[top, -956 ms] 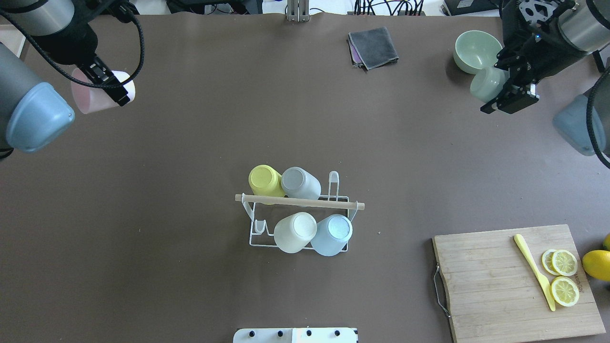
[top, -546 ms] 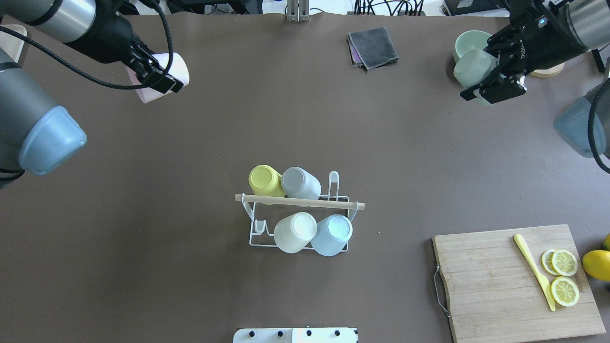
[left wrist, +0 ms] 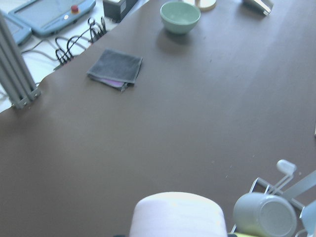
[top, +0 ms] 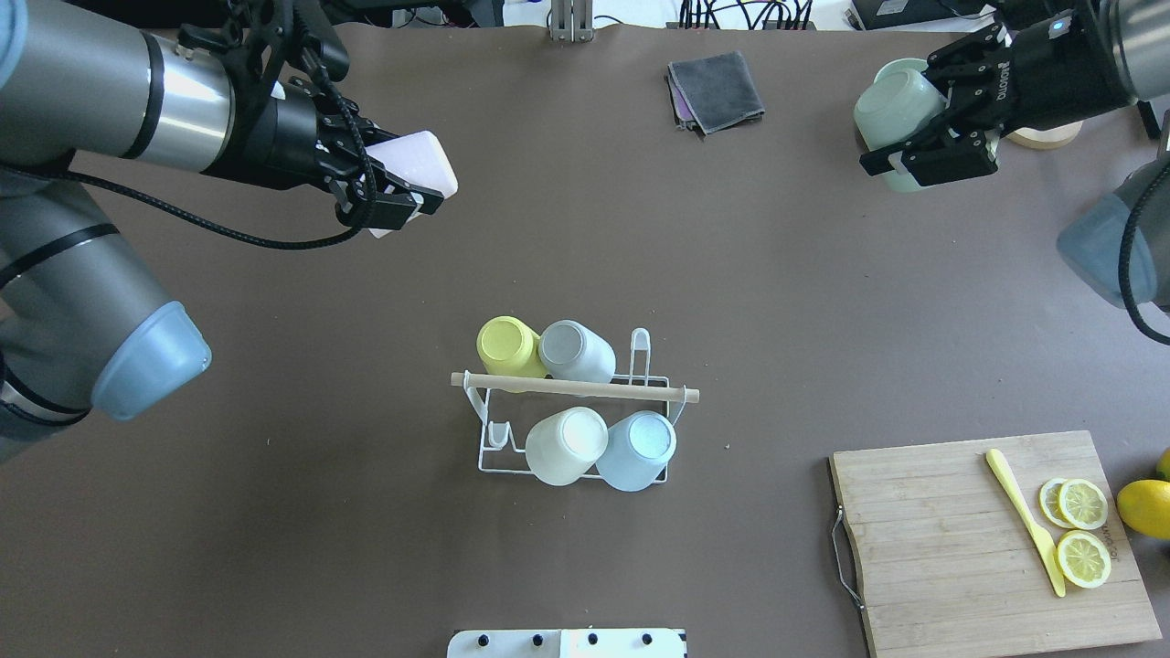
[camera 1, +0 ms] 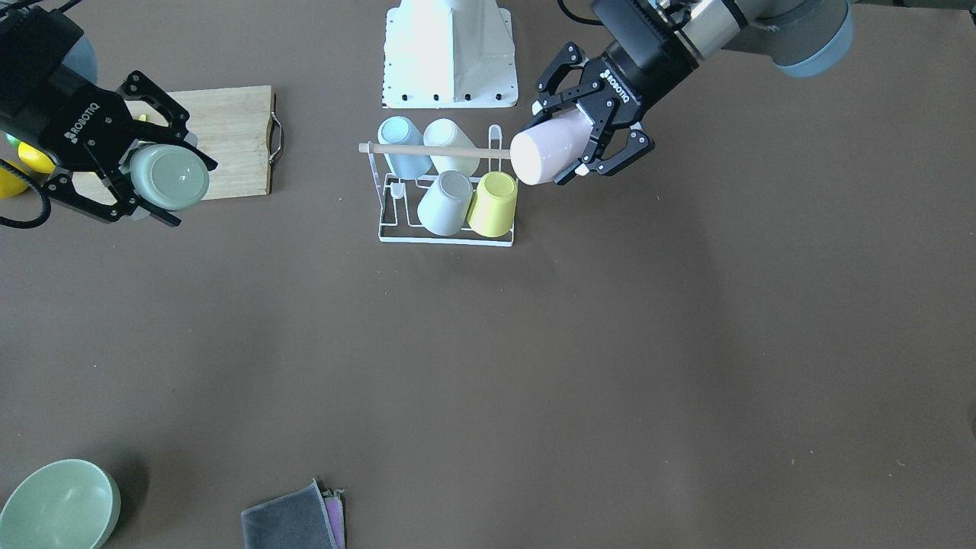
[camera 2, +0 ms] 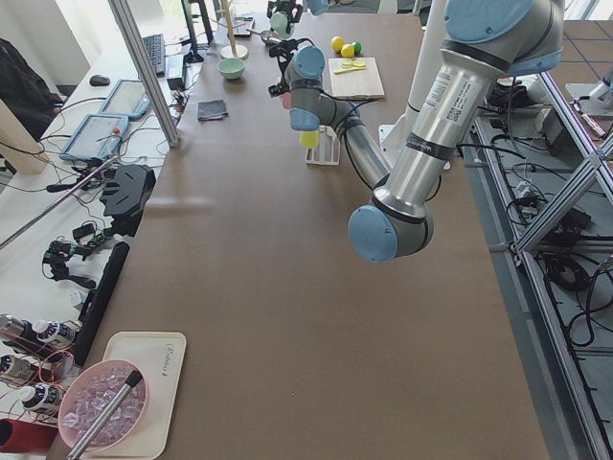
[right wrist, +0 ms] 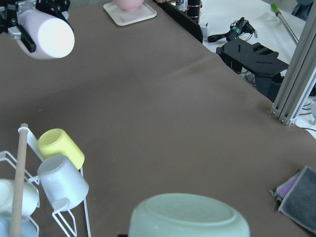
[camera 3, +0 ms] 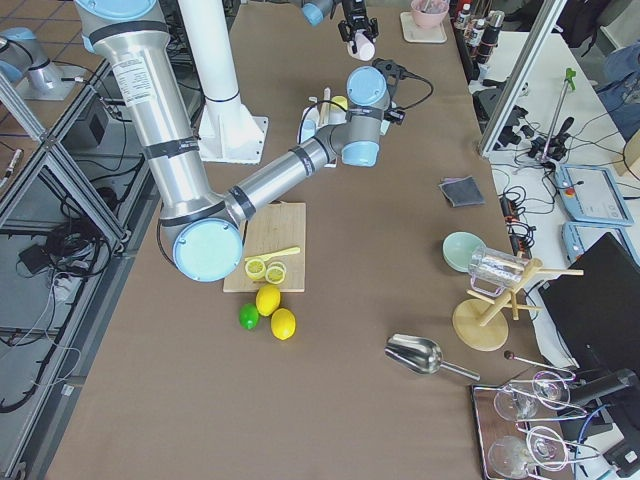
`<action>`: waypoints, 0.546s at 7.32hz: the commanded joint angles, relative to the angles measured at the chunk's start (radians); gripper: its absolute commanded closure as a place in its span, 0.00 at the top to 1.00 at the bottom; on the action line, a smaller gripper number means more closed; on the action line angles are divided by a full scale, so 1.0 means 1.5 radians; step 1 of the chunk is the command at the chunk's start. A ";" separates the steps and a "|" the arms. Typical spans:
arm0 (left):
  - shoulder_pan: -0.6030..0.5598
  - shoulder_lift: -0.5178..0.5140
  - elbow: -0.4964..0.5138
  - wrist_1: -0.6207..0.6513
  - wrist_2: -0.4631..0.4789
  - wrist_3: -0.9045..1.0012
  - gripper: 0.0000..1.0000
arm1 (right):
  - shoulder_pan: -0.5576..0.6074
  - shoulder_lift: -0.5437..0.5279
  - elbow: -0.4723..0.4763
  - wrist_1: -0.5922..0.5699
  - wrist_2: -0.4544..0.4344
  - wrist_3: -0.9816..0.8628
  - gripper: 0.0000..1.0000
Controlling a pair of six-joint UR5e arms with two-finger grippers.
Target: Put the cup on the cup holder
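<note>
The cup holder is a white wire rack with a wooden rod, mid-table; it also shows in the front view. A yellow, a grey, a cream and a light blue cup sit upside down on its pegs. Two pegs stand bare, at its back right and front left. My left gripper is shut on a pink cup, held on its side in the air, back left of the rack; the front view shows them too. My right gripper is shut on a pale green cup, in the air at far right.
A green bowl sits at the far right edge, below the green cup. A folded grey cloth lies at the back. A wooden cutting board with a yellow knife and lemon slices is at front right, a lemon beside it.
My left arm has swung right towards the table's middle, carrying the pink cup. My right gripper has moved left and farther back with the green cup, turning it.
</note>
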 commanded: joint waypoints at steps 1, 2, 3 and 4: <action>0.125 0.067 -0.011 -0.219 0.206 -0.057 0.00 | -0.090 -0.017 -0.006 0.156 -0.151 0.138 0.00; 0.188 0.114 -0.019 -0.304 0.276 -0.048 0.00 | -0.136 -0.017 -0.019 0.220 -0.232 0.193 0.00; 0.233 0.118 -0.015 -0.363 0.342 -0.045 0.00 | -0.184 -0.017 -0.039 0.284 -0.305 0.221 0.00; 0.269 0.122 -0.006 -0.410 0.393 -0.045 0.00 | -0.220 -0.016 -0.056 0.324 -0.361 0.222 0.00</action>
